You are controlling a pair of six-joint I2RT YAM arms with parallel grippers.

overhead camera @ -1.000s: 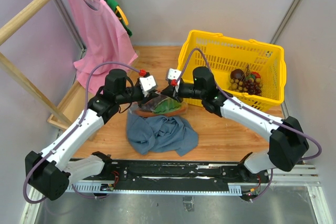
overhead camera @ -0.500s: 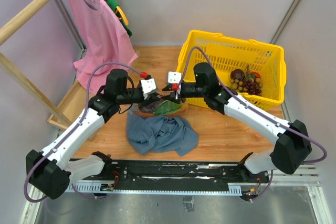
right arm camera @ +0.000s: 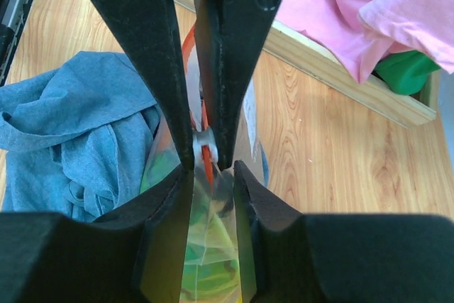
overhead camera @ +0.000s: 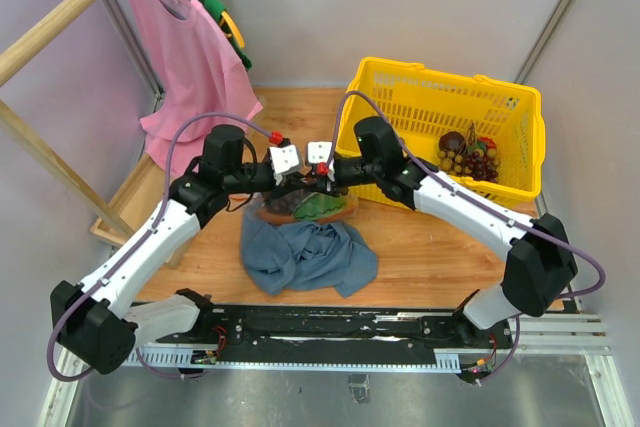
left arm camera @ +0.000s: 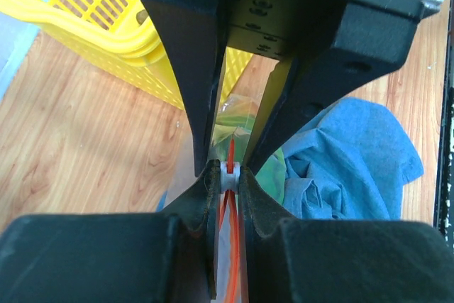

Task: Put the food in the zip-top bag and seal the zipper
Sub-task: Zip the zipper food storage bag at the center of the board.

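The clear zip-top bag lies on the blue-grey cloth with the food inside: the green rind of the fruit wedge and dark purple grapes show through. My left gripper is shut on the white slider of the orange-red zipper. My right gripper faces it tip to tip. Its fingers stand slightly apart astride the bag's top edge, just behind the slider.
A yellow basket stands right of the bag and holds brownish-green grapes and a dark round fruit. The blue-grey cloth spreads toward the arm bases. A pink shirt hangs on a wooden rack at the left.
My right gripper has turned a little, still tip to tip with the left gripper. The left gripper has stayed almost in place, still shut on the slider.
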